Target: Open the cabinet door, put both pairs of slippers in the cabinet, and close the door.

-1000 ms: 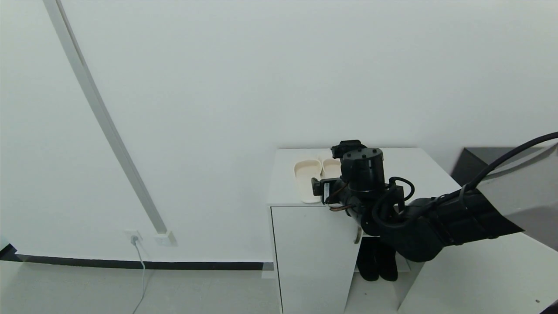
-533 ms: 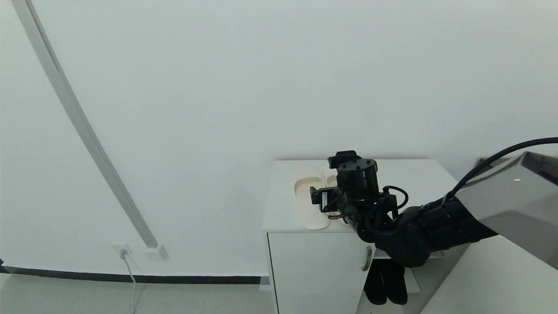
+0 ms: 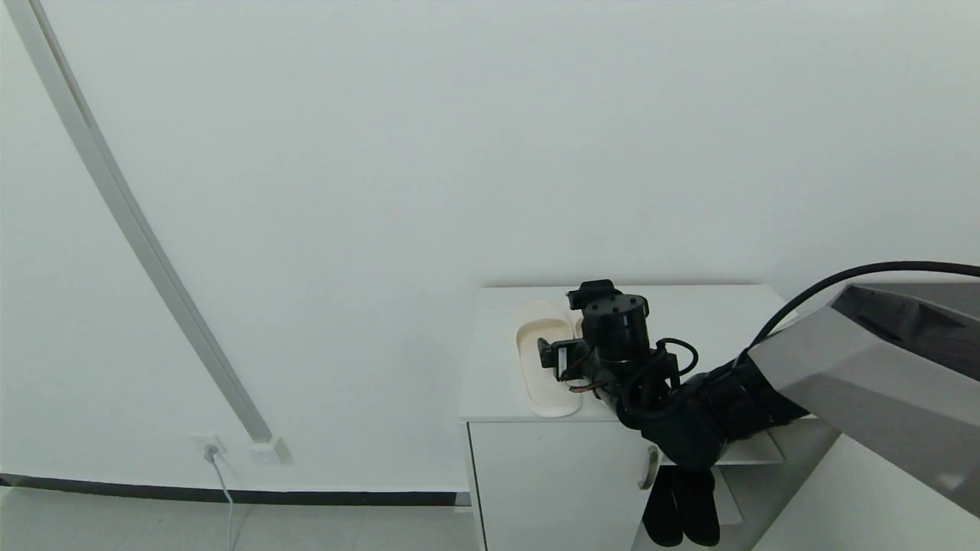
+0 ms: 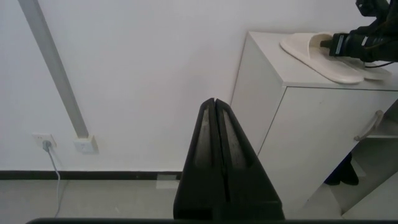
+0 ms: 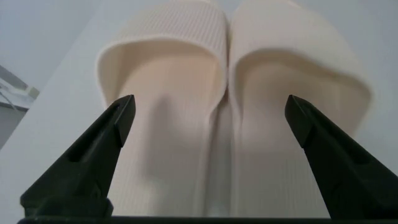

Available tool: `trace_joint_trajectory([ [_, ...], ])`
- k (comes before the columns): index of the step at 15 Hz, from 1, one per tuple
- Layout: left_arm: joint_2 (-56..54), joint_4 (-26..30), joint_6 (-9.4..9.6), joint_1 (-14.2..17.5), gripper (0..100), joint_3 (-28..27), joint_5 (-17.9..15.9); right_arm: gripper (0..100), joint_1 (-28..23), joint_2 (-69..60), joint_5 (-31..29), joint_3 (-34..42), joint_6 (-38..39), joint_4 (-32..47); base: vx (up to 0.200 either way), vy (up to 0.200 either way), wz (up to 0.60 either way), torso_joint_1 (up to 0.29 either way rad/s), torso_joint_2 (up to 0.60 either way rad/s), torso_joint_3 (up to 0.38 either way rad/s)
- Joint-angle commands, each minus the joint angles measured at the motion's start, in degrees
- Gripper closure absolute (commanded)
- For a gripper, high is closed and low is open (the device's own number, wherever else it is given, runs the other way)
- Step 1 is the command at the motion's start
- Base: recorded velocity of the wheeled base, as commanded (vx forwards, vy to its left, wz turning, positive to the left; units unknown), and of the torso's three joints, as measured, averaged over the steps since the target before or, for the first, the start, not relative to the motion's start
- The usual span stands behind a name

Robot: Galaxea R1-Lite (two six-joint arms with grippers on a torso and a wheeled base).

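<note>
Two cream slippers (image 3: 538, 383) lie side by side on top of the cabinet (image 3: 551, 482) in your head view, and the black pair (image 3: 681, 514) sits low inside the open compartment on its right. Over to the left wrist view: your left pincer (image 4: 214, 112) is pressed fully closed with nothing in it, out beside the cabinet. In the right wrist view, your right pincer (image 5: 208, 115) is spread wide, one finger either side of where the cream slippers meet; you can't tell whether it touches them.

right gripper (image 5: 210, 106) fingers spread either side of where cream slippers (image 5: 186, 162) meet | wall (image 3: 459, 153) just behind cabinet top (image 3: 712, 321) | top bare right of slippers | right compartment (image 3: 754, 458) open, black slippers (image 3: 681, 516) inside | left door (image 3: 551, 490) closed
</note>
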Motion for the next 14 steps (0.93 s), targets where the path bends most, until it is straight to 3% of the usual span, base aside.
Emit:
trace_joint_trajectory([
  [1, -0.01, 0.0, -0.03, 0.0, 100, 0.02, 0.0, 0, -0.69, 4.04, -0.1, -3.52, -0.19, 0.06, 0.0, 0.0, 0.0, 0.0, 0.0, 0.0],
  [7, -0.01, 0.0, -0.03, 0.0, 100, -0.07, 0.0, 0, -3.68, 9.05, 0.52, -12.39, -2.65, 0.24, 0.0, 0.0, 0.0, 0.0, 0.0, 0.0],
  [12, -0.01, 0.0, -0.03, 0.0, 100, -0.07, 0.0, 0, -3.86, 9.49, 1.4, -13.53, -2.65, 1.12, 0.0, 0.0, 0.0, 0.0, 0.0, 0.0],
  [13, -0.01, 0.0, -0.03, 0.0, 100, 0.02, 0.0, 100, -3.86, 9.49, 1.4, -13.53, -2.65, 1.12, 0.0, 0.0, 0.0, 0.0, 0.0, 0.0],
  [14, -0.01, 0.0, -0.03, 0.0, 100, 0.02, 0.0, 100, -3.86, 9.49, 1.4, -13.53, -2.65, 1.12, 0.0, 0.0, 0.0, 0.0, 0.0, 0.0],
])
